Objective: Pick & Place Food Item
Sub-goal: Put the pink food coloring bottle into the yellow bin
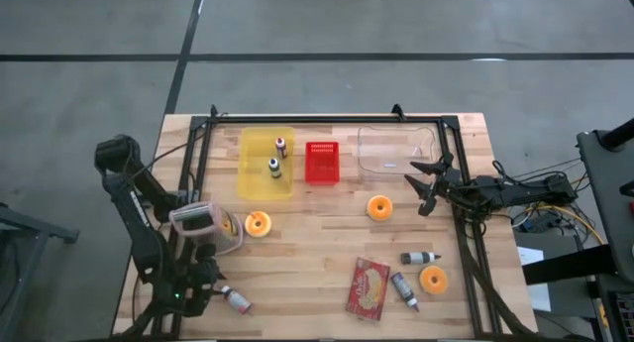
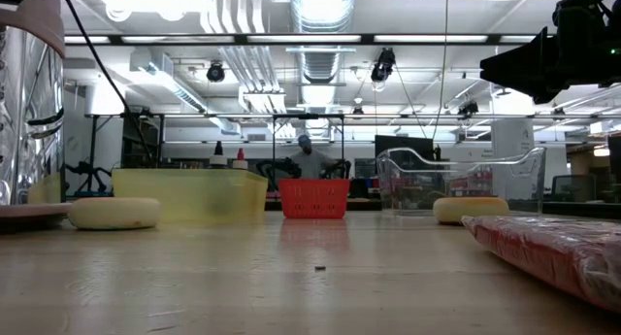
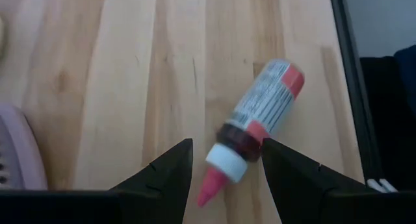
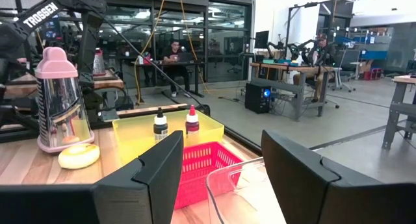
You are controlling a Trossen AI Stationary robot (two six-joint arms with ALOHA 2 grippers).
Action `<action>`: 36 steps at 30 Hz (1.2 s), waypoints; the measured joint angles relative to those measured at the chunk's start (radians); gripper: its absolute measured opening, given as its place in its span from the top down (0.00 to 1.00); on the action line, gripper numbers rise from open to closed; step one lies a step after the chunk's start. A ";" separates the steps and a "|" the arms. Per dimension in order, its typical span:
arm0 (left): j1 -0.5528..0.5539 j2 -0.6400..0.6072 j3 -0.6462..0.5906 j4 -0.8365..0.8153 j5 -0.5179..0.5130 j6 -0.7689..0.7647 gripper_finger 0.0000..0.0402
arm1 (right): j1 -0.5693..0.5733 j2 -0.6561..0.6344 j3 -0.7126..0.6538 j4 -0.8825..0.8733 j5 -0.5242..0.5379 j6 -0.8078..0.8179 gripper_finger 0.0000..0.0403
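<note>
A small bottle (image 3: pixel 263 113) with a red tip, white cap and striped label lies on its side on the wooden table near the near left corner; it also shows in the high view (image 1: pixel 236 300). My left gripper (image 3: pixel 226 149) is open and low over it (image 1: pixel 208 283). Its fingers stand on either side of the bottle's cap end, and I cannot tell whether they touch it. My right gripper (image 1: pixel 426 188) is open and empty above the table's far right, in front of a clear tub (image 1: pixel 396 149), and it shows in its wrist view (image 4: pixel 221 165).
A yellow bin (image 1: pixel 265 178) holds two bottles, and a red basket (image 1: pixel 321 162) stands beside it. A pink-topped steel grater (image 1: pixel 198 223), orange rings (image 1: pixel 258 224) (image 1: pixel 379 207) (image 1: pixel 433 279), a red packet (image 1: pixel 368 287) and two bottles (image 1: pixel 421 257) (image 1: pixel 404 289) lie around. People sit in the room beyond.
</note>
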 joint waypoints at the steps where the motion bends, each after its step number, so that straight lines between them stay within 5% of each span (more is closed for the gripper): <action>1: -0.001 0.000 -0.012 0.013 0.011 -0.009 0.53 | 0.000 0.000 0.000 0.000 0.000 0.000 0.50; 36: -0.058 0.000 -0.257 0.382 -0.065 0.014 0.53 | 0.000 0.000 0.000 0.000 0.000 0.000 0.50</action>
